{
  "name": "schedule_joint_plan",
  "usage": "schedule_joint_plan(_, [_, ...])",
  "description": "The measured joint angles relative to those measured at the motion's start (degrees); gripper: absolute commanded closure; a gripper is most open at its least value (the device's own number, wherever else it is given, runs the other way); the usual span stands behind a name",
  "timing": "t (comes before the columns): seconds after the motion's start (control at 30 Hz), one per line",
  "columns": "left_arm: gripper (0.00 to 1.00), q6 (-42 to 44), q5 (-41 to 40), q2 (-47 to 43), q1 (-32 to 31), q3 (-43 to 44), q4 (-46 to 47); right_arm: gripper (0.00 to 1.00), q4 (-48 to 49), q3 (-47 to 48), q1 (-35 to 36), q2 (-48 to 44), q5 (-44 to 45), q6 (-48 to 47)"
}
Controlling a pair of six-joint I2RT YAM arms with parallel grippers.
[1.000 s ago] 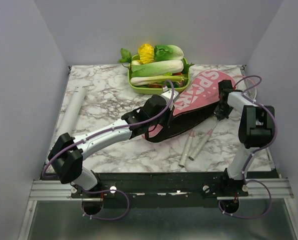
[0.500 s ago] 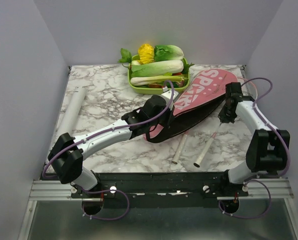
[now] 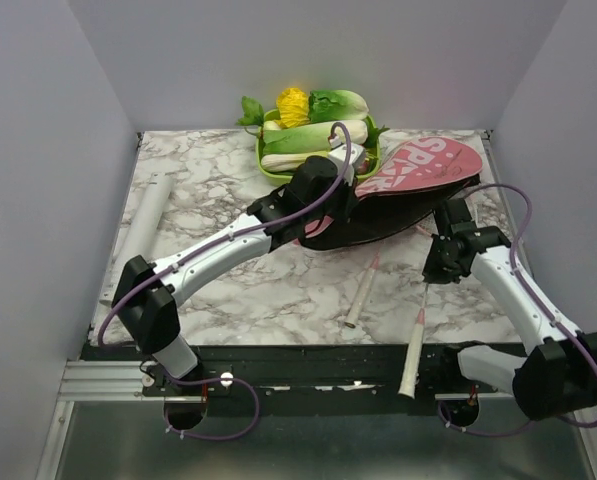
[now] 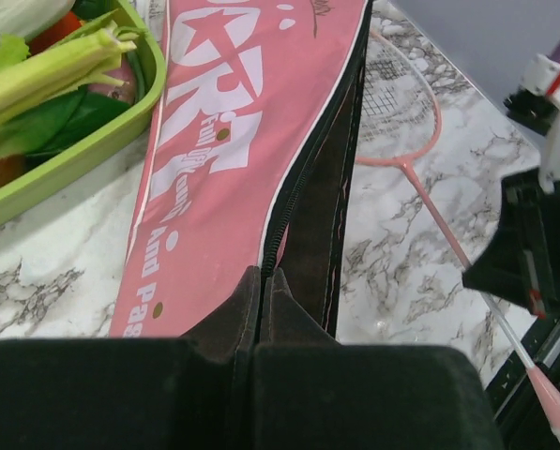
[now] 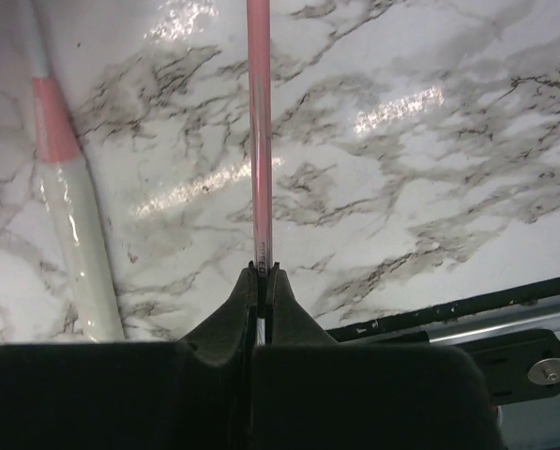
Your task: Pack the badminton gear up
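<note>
Right tool (image 5: 261, 274) pinches a racket shaft (image 5: 258, 141), second racket (image 5: 68, 244) lying just beside.

The pink cover bag (image 4: 214, 178) carries big white letters. From above only "SP" shows; close up the word ends in "ORT", with a star inside the O. Below it, smaller white script reads "And Pas", cut off at the edge. The line between is too creased to read. The pink racket shaft (image 5: 259, 141) bears tiny print, too small to make out.

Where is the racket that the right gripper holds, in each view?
Top external: racket lower right, handle toward the bottom.
Left wrist: its head upper right, shaft running down-right.
Right wrist: its pink shaft, centre, vertical.
Shared landmark: the right gripper, shut on the shaft.
</note>
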Motion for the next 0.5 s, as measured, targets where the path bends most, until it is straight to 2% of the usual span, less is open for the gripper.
schedule_joint_plan(0.23, [1.0,1.46,0.07,7.96,1.86,10.47,-3.06,0.99,-6.56,-0.04,3.78,-7.17,-3.69,0.7])
schedule_joint_plan(0.5, [1.0,3.39,0.0,13.55,3.39,16.46,-6.14,0.99,-11.17,0.15,8.98,-8.11,-13.77,-2.93])
